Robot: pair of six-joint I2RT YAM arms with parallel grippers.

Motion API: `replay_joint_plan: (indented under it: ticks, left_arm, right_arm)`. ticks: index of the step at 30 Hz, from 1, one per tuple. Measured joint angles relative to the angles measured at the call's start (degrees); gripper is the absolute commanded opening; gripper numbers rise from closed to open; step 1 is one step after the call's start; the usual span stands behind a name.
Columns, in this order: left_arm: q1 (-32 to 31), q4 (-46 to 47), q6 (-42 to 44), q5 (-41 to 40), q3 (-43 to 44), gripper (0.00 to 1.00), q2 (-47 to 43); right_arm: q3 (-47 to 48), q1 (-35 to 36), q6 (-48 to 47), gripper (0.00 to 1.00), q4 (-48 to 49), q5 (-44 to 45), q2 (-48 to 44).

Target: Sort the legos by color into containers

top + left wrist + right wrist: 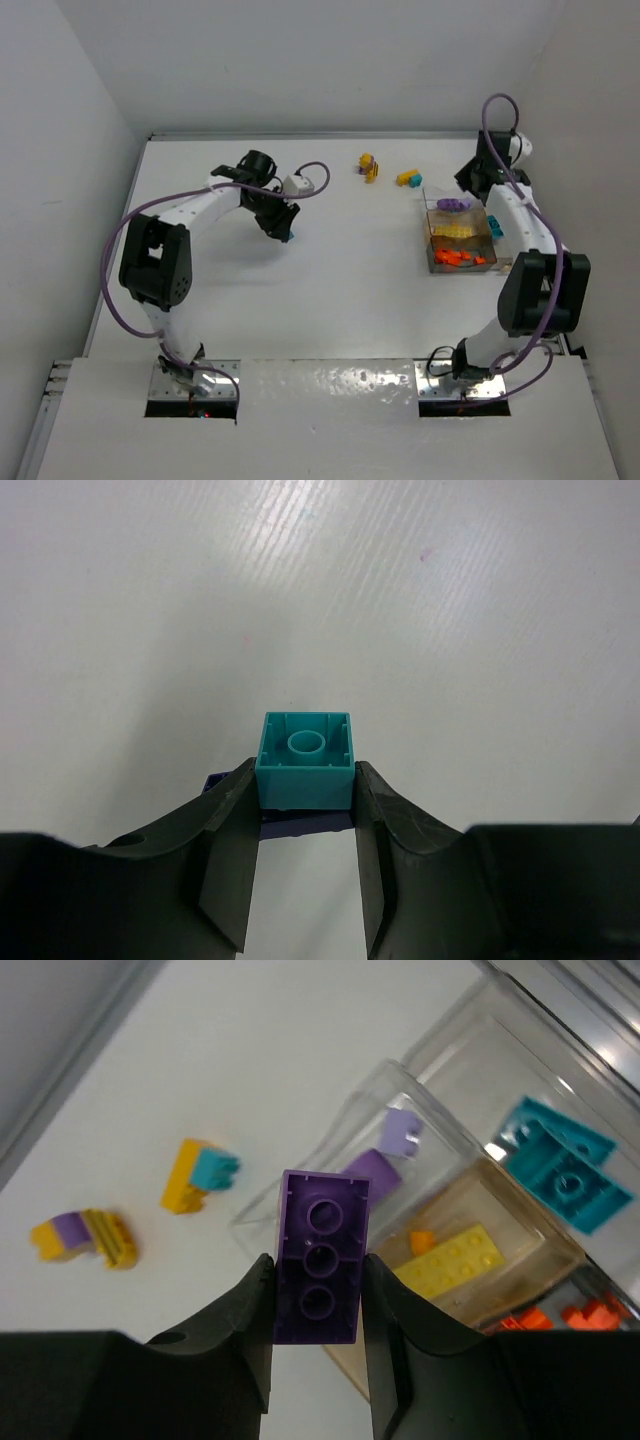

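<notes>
The end of the container closest to my bases holds the orange legos, and the compartment just behind them holds the yellow legos. Well to the left of the container, about level with that yellow compartment, my left gripper sits over the white table. Its fingers are clamped on two opposite sides of a teal brick, whose hollow underside faces my wrist camera. A dark purple sliver shows against the brick between my fingers, and I cannot tell whether it is joined to it. On the container's right side, partly hidden by my right arm, another compartment holds the teal legos. The container's far compartment holds a few purple legos. At that far end my right gripper is closed on a purple brick, a long one with three round tubes in its underside, pinched across its narrow width. It is held up close to the container's far wall, and I cannot tell whether it hangs over the compartment or just outside it. Beyond the container's far left corner, apart from it on the table, lie two loose clumps. The yellow and teal clump is nearer the container, and the yellow and purple clump lies farther left.
</notes>
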Motion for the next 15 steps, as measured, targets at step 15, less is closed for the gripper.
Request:
replay_joint_plan:
  ticks: [15]
  left_arm:
    - [0.0,0.4,-1.4,0.0,0.7,0.0,-2.3]
  right_arm:
    - [-8.6,-0.8,29.9,0.0,5.6,11.0,6.3]
